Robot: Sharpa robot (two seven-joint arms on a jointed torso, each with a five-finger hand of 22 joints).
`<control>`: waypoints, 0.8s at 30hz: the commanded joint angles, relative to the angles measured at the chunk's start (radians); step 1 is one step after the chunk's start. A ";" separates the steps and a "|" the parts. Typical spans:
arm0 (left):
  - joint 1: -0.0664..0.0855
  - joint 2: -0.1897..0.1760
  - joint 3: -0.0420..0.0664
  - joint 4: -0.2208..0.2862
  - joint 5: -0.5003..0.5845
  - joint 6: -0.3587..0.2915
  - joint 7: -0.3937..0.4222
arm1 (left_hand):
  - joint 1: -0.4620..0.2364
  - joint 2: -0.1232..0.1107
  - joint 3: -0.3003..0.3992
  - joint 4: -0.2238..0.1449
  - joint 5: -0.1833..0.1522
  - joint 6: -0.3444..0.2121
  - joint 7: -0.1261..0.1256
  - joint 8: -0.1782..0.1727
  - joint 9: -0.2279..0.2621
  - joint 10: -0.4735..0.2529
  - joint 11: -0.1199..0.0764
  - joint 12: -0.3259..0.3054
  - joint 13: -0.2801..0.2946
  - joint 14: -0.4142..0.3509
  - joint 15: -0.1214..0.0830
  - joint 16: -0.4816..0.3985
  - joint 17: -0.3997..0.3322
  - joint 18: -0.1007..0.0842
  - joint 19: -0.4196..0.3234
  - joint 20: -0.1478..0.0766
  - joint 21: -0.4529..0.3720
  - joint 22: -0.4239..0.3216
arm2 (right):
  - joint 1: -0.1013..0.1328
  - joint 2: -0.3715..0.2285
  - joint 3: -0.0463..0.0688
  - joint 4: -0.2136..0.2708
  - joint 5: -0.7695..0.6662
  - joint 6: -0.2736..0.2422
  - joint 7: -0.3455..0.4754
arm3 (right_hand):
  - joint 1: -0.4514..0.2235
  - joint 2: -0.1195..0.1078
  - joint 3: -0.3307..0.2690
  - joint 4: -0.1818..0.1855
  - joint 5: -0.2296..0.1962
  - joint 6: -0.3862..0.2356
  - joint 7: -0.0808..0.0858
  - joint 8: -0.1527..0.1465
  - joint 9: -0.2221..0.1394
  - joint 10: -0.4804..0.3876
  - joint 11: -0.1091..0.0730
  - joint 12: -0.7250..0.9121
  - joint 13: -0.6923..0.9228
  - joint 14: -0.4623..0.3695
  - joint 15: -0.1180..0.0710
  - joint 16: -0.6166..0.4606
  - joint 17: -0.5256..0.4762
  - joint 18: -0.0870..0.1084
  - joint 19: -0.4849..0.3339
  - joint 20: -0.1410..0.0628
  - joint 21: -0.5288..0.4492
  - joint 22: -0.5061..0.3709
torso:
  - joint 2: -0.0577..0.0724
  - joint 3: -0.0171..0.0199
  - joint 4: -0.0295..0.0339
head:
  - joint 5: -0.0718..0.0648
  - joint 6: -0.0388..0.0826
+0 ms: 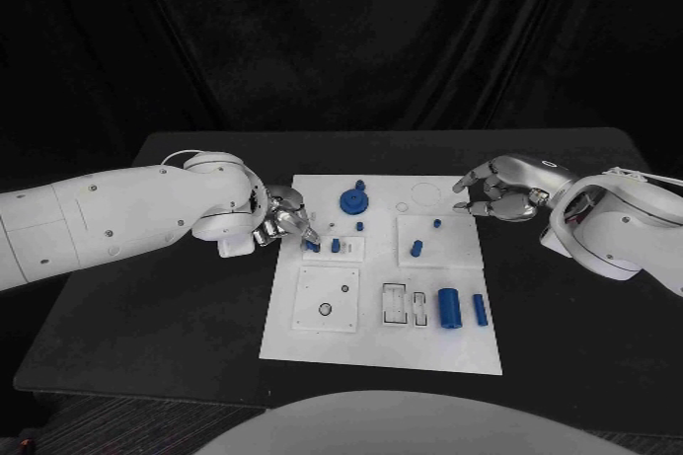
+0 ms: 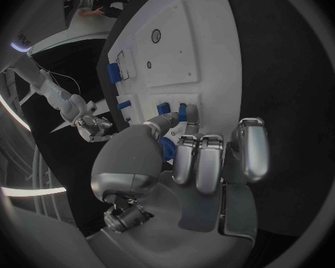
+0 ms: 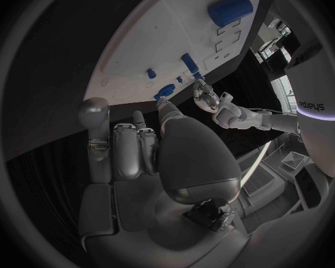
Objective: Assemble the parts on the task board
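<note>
Nearest us, bare black counter lies open on both sides of the white board, whose near edge stops short of the counter's front. On the board's near half we see a blue cylinder and a slimmer blue peg lying side by side beside two slots. Farther on, our left hand sits at the board's left edge, its fingers pinching a small blue piece over the board. Two blue pegs stand nearby. Our right hand hovers at the board's far right corner, fingers curled inward, holding nothing. A blue knob stands near the far edge.
</note>
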 commanded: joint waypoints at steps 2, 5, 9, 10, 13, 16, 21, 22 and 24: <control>-0.005 0.000 -0.001 0.002 0.008 0.001 0.012 | -0.003 0.006 0.008 -0.003 0.005 0.004 -0.006 -0.006 0.000 0.060 -0.005 -0.006 0.217 0.104 -0.004 0.003 0.263 0.014 -0.004 -0.003 -0.005 0.104 | -0.003 -0.001 0.001 0.001 -0.001 -0.001 -0.011 | 0.009 0.002 0.000 -0.006 0.003 0.006 0.000 -0.005 -0.002 -0.006 0.001 -0.002 0.102 0.035 0.007 -0.004 0.039 0.013 -0.007 -0.002 -0.006 0.084 | 0.000 -0.0003 0.0001 | 0.003 0.000; -0.006 0.001 -0.001 0.000 0.008 0.006 0.019 | -0.003 0.007 0.009 -0.003 0.005 0.003 -0.005 -0.007 0.000 0.059 -0.005 -0.007 0.216 0.104 -0.004 0.003 0.263 0.015 -0.006 -0.003 -0.007 0.103 | -0.004 0.000 0.001 0.000 -0.001 -0.001 -0.010 | 0.009 0.002 0.000 -0.006 0.003 0.006 0.000 -0.005 -0.002 -0.006 0.001 -0.002 0.102 0.035 0.007 -0.004 0.039 0.013 -0.007 -0.002 -0.006 0.084 | 0.000 -0.0004 0.0002 | 0.003 0.000; -0.008 0.002 -0.001 -0.001 0.008 0.009 0.025 | -0.003 0.007 0.012 -0.002 0.000 0.000 -0.005 -0.008 0.000 0.054 -0.004 -0.011 0.211 0.104 -0.003 0.003 0.263 0.015 -0.008 -0.002 -0.010 0.102 | -0.004 0.001 0.001 0.000 -0.001 0.000 -0.010 | 0.009 0.002 0.000 -0.006 0.003 0.006 0.000 -0.005 -0.002 -0.006 0.001 -0.002 0.102 0.035 0.007 -0.004 0.039 0.013 -0.007 -0.002 -0.006 0.084 | 0.000 0.0000 0.0006 | 0.002 0.000; -0.009 0.002 -0.001 -0.001 0.008 0.011 0.026 | -0.004 0.007 0.013 -0.001 -0.008 -0.001 -0.004 -0.009 0.000 0.053 -0.003 -0.012 0.210 0.104 -0.003 0.003 0.263 0.015 -0.008 -0.002 -0.010 0.102 | -0.004 0.001 0.001 0.000 -0.001 0.000 -0.010 | 0.009 0.002 0.000 -0.006 0.003 0.006 0.000 -0.005 -0.002 -0.006 0.001 -0.002 0.102 0.035 0.007 -0.004 0.039 0.013 -0.007 -0.002 -0.006 0.084 | 0.000 0.0000 0.0005 | 0.003 0.000; -0.010 0.002 -0.001 -0.002 0.008 0.017 0.026 | -0.012 0.005 0.009 0.009 -0.058 -0.006 -0.002 -0.013 0.001 0.047 -0.001 -0.016 0.204 0.104 0.000 0.003 0.263 0.016 -0.012 0.001 -0.016 0.100 | -0.004 0.001 0.001 0.000 -0.001 0.002 -0.011 | 0.010 0.002 0.000 -0.007 0.003 0.006 0.000 -0.005 -0.002 -0.006 0.001 -0.002 0.102 0.035 0.007 -0.004 0.039 0.013 -0.007 -0.002 -0.006 0.083 | 0.000 -0.0001 0.0007 | 0.003 0.000; -0.011 0.002 -0.001 -0.002 0.008 0.024 0.022 | -0.018 0.003 -0.002 0.018 -0.101 -0.012 0.001 -0.021 -0.003 0.043 0.002 -0.019 0.201 0.104 0.002 0.003 0.263 0.017 -0.014 0.003 -0.021 0.100 | -0.005 0.000 0.001 0.000 -0.001 0.003 -0.011 | 0.011 0.002 0.001 -0.008 0.006 0.006 0.000 -0.005 -0.002 -0.006 0.001 -0.003 0.102 0.035 0.007 -0.005 0.038 0.013 -0.007 -0.002 -0.007 0.083 | 0.000 0.0002 0.0007 | 0.003 0.000; -0.012 0.003 -0.001 -0.004 0.008 0.038 0.011 | -0.038 -0.002 -0.057 0.053 -0.208 -0.019 0.010 -0.040 -0.014 0.039 0.010 -0.022 0.196 0.104 0.009 0.003 0.263 0.018 -0.018 0.009 -0.028 0.100 | -0.005 0.002 0.001 -0.001 -0.001 0.005 -0.012 | 0.016 0.002 0.003 -0.013 0.019 0.008 0.000 -0.007 -0.004 -0.007 0.001 -0.004 0.101 0.034 0.008 -0.005 0.038 0.014 -0.008 -0.001 -0.012 0.083 | 0.000 -0.0001 0.0001 | 0.004 0.000; -0.012 0.003 -0.001 -0.004 0.008 0.040 0.010 | -0.058 -0.009 -0.090 0.077 -0.247 -0.025 0.016 -0.046 -0.017 0.036 0.015 -0.024 0.193 0.103 0.013 0.002 0.262 0.018 -0.020 0.012 -0.032 0.099 | -0.006 0.002 0.001 -0.001 -0.001 0.006 -0.012 | 0.019 0.002 0.005 -0.016 0.029 0.009 0.001 -0.008 -0.005 -0.007 0.001 -0.004 0.100 0.034 0.008 -0.007 0.037 0.014 -0.008 -0.001 -0.015 0.083 | 0.000 -0.0001 0.0000 | 0.004 0.000; -0.013 0.003 -0.001 -0.004 0.008 0.041 0.009 | -0.066 -0.012 -0.104 0.087 -0.266 -0.026 0.018 -0.048 -0.018 0.035 0.017 -0.024 0.193 0.102 0.015 0.002 0.261 0.019 -0.019 0.013 -0.032 0.100 | -0.007 0.003 0.001 -0.002 -0.001 0.007 -0.012 | 0.023 0.002 0.008 -0.021 0.052 0.011 0.001 -0.011 -0.007 -0.008 0.001 -0.005 0.099 0.034 0.008 -0.008 0.036 0.014 -0.007 -0.001 -0.017 0.083 | 0.000 0.0000 -0.0007 | 0.005 0.000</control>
